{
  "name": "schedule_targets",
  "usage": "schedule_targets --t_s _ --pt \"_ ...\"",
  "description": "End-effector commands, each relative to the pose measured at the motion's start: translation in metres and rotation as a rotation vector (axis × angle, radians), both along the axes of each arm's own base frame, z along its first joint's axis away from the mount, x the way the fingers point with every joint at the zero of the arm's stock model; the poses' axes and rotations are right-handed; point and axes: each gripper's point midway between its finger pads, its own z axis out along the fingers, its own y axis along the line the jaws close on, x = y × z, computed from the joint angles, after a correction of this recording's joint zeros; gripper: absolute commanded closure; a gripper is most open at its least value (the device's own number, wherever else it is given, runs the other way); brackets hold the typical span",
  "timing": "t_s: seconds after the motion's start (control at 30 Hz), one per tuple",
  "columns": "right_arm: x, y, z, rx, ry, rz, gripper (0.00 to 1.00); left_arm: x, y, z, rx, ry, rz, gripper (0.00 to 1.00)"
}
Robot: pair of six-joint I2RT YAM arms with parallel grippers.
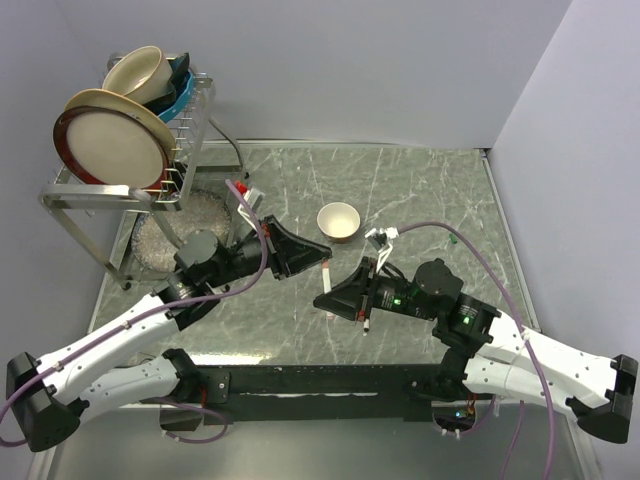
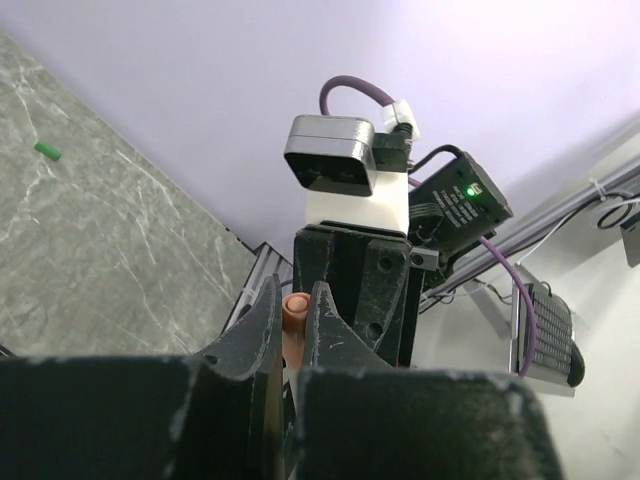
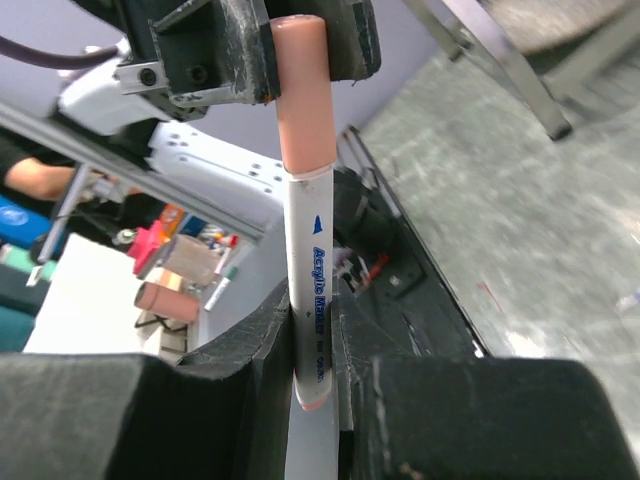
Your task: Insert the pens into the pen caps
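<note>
Pen (image 3: 312, 250) is off the table, pinned between both grippers mid-workspace, at 6 o'clock of the cream bowl (image 1: 338, 222) in the top view. White barrel with blue print, running roughly 12-to-6 in the right wrist view.

Right gripper (image 3: 312, 345): fingers closed on the lower barrel, one on each side. The pen's pink tail end shows between them, low in that view. Right arm comes in from the 4 o'clock corner with the elbow folded and the wrist laid nearly level, fingers aimed at 9 o'clock.

Left gripper (image 2: 295, 318): fingers clamped on the pink cap (image 3: 300, 90) at the pen's top end. In the left wrist view we see the cap's butt end poking out between the two fingers. The cap meets the white barrel at a thin ring, with no gap that we can see. Left arm comes in from the 8 o'clock corner, forearm running toward 1 o'clock, wrist turned so the fingers aim at 3 o'clock, nose to nose with the right gripper.

Green cap (image 1: 453, 240) lies loose on the table at 3 o'clock of the bowl, well apart from both grippers. Dish rack (image 1: 195, 120) holding plates (image 1: 105, 140) stands at 10 o'clock.
</note>
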Motion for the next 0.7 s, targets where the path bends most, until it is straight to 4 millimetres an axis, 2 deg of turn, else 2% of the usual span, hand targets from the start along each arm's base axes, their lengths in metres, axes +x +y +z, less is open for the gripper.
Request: schedule_targets --t_s 0.0,0.07,0.1,0.13,0.2,0.4,0.5,0.67 --pt "0.028 -0.015 0.074 0.145 -0.122 -0.174 1.0 -0.023 -0.005 -0.011 -0.004 0.034 -0.125 0.99" --pt "0.03 -0.016 0.082 0.143 -0.152 -0.179 1.0 -0.022 -0.005 -0.018 0.009 0.069 -0.116 0.99" --pt "0.031 -0.018 0.088 0.142 -0.166 -0.186 1.0 -0.027 -0.003 -0.006 -0.051 0.071 -0.14 0.99" --pt "0.033 -0.018 0.09 0.136 -0.174 -0.196 1.0 -0.028 -0.005 -0.012 -0.057 0.103 -0.158 0.99" --pt "0.037 -0.02 0.099 0.143 -0.2 -0.208 1.0 -0.034 -0.006 -0.01 -0.078 0.14 -0.198 0.99" --pt "0.037 -0.018 0.125 0.192 -0.18 -0.171 1.0 -0.035 0.0 -0.011 -0.057 0.135 -0.167 0.99" --pt "0.04 -0.017 0.13 0.19 -0.176 -0.179 1.0 -0.04 -0.002 -0.013 -0.065 0.154 -0.194 0.99" --pt "0.047 -0.017 0.131 0.174 -0.178 -0.185 1.0 -0.045 -0.008 -0.039 0.024 0.176 -0.183 0.99"
